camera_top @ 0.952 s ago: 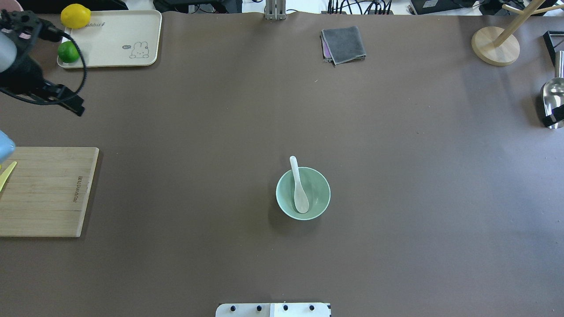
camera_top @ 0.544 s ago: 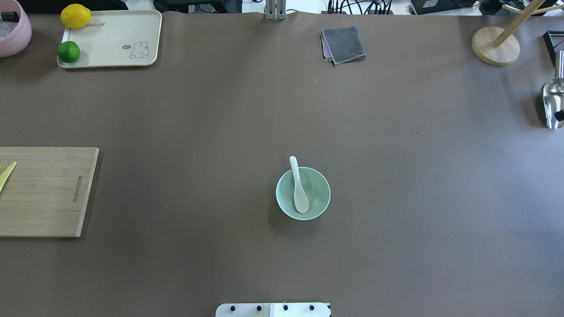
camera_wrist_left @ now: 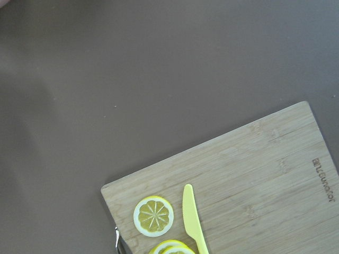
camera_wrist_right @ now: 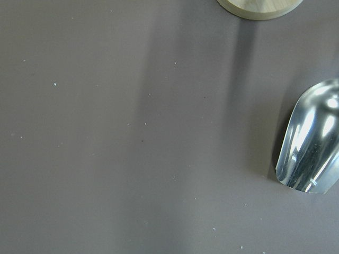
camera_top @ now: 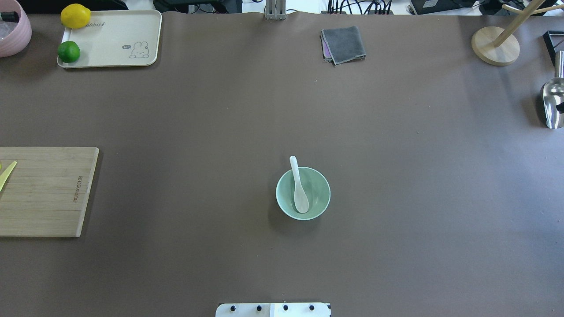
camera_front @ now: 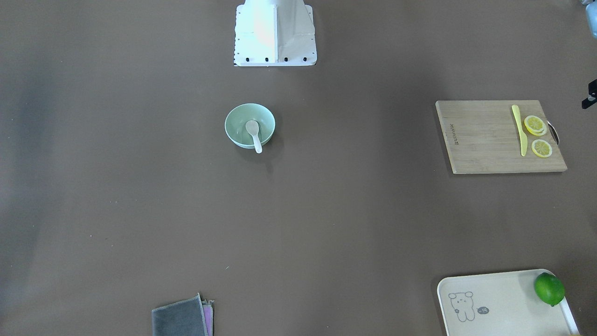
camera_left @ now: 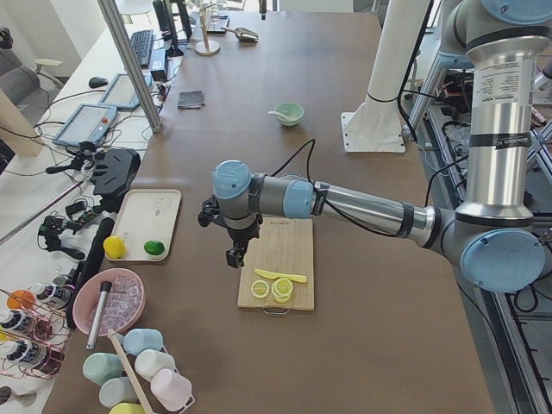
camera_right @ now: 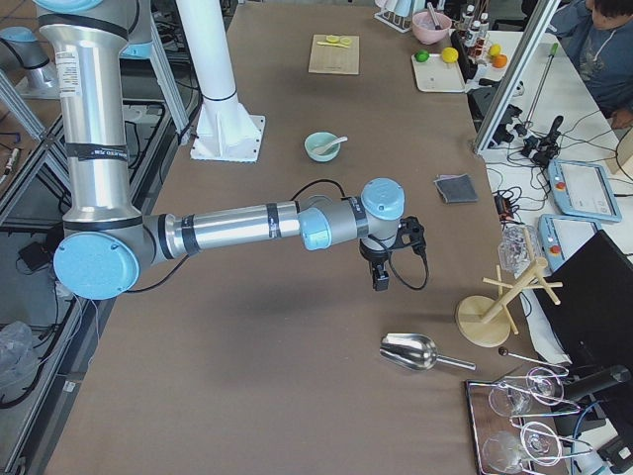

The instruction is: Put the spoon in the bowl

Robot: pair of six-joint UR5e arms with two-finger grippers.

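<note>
Small white glossy soup spoon (camera_top: pixel 299 189) sits in round mint-green bowl (camera_top: pixel 324 193), so my left pincer (camera_left: pixel 235 255) and right pincer (camera_right: pixel 381 279) hang well apart from it; I can't tell their spread.

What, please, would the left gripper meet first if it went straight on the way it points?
The left gripper would likely meet the bare table beside the cutting board; depth is unclear.
</note>
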